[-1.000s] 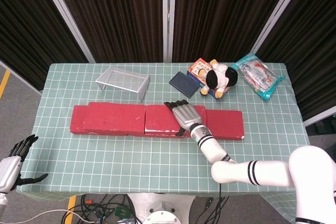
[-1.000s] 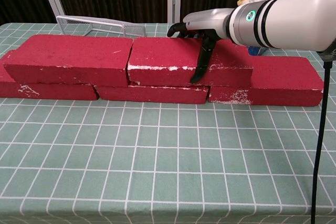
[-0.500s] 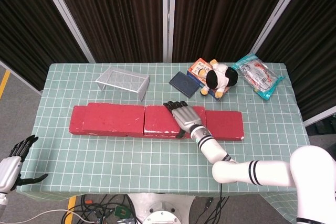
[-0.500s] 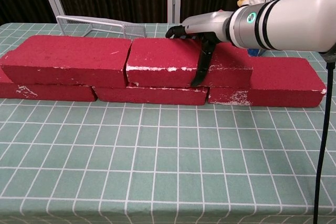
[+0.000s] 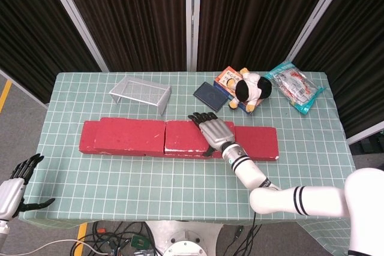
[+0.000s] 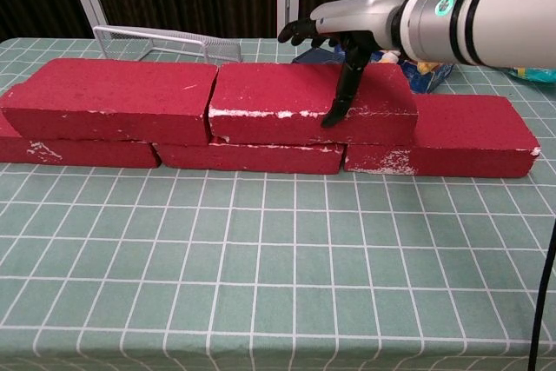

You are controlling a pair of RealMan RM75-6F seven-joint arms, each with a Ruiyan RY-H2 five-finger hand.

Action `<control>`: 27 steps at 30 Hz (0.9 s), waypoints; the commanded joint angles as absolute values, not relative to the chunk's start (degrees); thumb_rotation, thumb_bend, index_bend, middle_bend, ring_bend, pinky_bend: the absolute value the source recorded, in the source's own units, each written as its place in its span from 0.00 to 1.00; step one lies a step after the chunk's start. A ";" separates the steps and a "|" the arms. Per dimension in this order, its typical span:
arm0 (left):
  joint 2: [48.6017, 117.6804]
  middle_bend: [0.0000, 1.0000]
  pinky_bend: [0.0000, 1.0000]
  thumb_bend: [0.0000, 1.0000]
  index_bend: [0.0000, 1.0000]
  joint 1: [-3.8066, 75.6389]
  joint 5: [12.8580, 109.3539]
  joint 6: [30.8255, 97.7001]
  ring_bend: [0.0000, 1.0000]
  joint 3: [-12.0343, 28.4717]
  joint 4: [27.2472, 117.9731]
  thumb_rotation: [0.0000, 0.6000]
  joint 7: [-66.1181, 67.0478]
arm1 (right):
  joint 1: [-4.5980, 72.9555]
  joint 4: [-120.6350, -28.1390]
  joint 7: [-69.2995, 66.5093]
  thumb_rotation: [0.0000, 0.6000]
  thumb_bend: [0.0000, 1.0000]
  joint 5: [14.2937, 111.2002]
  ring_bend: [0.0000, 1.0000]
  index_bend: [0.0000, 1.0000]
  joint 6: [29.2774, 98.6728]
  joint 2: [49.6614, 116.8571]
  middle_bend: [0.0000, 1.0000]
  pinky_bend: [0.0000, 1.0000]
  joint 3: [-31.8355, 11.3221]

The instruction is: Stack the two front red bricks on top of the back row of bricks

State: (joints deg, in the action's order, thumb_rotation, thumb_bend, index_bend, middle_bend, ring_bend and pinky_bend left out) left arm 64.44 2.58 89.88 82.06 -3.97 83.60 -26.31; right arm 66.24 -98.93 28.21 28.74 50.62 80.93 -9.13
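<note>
Far to the left, off the table's (image 5: pixel 66 166) near corner, the left hand (image 5: pixel 15 187) hangs with fingers spread, holding nothing. Between the hands, two red bricks lie on the back row (image 6: pixel 252 155) — the left brick (image 6: pixel 109 97) and the right brick (image 6: pixel 300 100), end to end. The right hand (image 6: pixel 343 36) is just above the right brick's far end, fingers apart and gripping nothing — thumb tip at its front face.

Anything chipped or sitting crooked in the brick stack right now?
The right top brick shows white chipping along its front upper edge, as does the lower right brick at its left corner. Nothing looks askew.
</note>
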 commanded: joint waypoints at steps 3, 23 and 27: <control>64.09 0.00 0.00 0.03 0.03 2.54 89.77 82.72 0.00 -3.55 84.47 1.00 -25.32 | 60.94 -107.61 25.58 1.00 0.00 36.50 0.00 0.00 56.10 72.63 0.00 0.00 -8.53; 60.91 0.00 0.00 0.03 0.03 2.02 90.23 88.71 0.00 -0.37 92.79 1.00 -13.34 | 25.00 -104.27 5.75 1.00 0.00 78.29 0.00 0.00 85.41 58.17 0.00 0.00 8.14; 60.26 0.00 0.00 0.03 0.03 1.83 90.81 89.18 0.00 -0.52 94.76 1.00 -10.81 | 19.92 -99.19 1.97 1.00 0.00 81.31 0.00 0.00 89.19 58.57 0.00 0.00 9.27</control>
State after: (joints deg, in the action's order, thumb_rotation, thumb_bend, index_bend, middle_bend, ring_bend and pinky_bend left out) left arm 60.59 1.96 90.51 88.86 -0.50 94.11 -11.52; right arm 22.72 -101.98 4.01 79.05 87.05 58.55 7.88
